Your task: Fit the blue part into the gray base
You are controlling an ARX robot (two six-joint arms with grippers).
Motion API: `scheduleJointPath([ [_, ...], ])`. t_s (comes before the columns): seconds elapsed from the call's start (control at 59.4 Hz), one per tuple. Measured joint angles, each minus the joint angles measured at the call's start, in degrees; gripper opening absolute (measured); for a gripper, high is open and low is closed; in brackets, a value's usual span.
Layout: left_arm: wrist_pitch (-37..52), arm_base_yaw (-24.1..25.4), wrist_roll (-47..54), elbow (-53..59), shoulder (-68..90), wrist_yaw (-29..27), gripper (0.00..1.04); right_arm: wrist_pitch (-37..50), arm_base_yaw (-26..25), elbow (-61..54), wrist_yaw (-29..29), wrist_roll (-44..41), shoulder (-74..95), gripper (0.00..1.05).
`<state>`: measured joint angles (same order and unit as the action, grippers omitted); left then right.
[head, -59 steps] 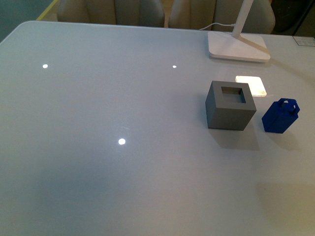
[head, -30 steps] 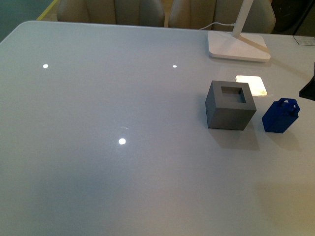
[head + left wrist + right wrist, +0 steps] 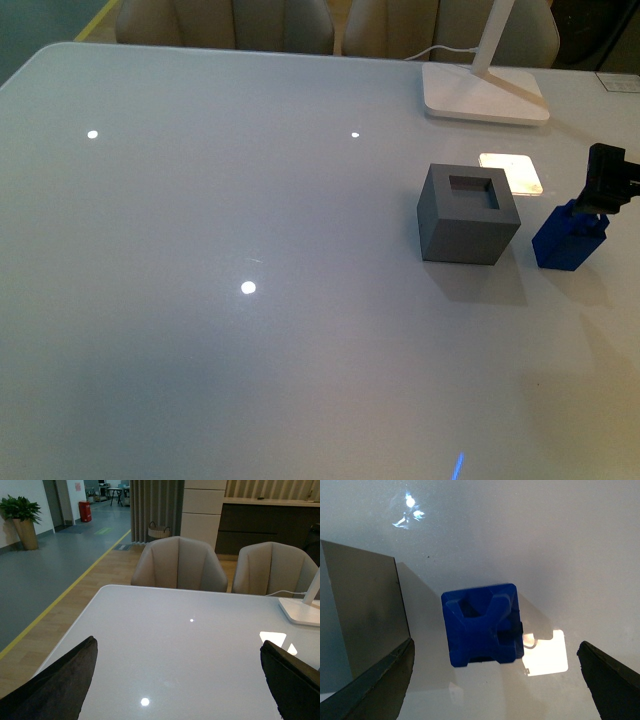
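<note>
- Right tool is hovering wide open, empty, directly over the small dark-blue plastic looped-handle block.
- That block's sitting on the surface at 3 o'clock from the matte gray square-holed cube, close by.

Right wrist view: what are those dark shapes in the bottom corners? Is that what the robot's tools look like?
Yes. The right tool has two dark, matte, wedge-shaped fingers tapering to blunt tips; the left tool matches. In the front view it is a black blocky shape. No cables or markings show.
</note>
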<state>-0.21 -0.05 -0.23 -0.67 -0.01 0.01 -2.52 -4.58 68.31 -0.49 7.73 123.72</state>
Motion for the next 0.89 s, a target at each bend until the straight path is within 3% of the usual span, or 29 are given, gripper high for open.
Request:
scheduleJointPath([
  [0.455, 0.0, 0.0, 0.0, 0.0, 0.0, 0.0, 0.97, -2.4, 1.5, 6.8, 1.4, 1.8, 6.3, 0.95],
  [0.556, 0.0, 0.0, 0.0, 0.0, 0.0, 0.0, 0.97, -2.6, 1.7, 7.2, 1.6, 1.8, 6.9, 0.71],
  [0.69, 0.0, 0.0, 0.0, 0.0, 0.0, 0.0, 0.97, -2.6, 1.7, 7.1, 1.4, 1.9, 6.9, 0.5],
  [0.892, 0.0, 0.0, 0.0, 0.0, 0.0, 0.0, 0.97, -2.4, 1.4, 4.7, 0.2, 2.0, 5.2, 0.44],
])
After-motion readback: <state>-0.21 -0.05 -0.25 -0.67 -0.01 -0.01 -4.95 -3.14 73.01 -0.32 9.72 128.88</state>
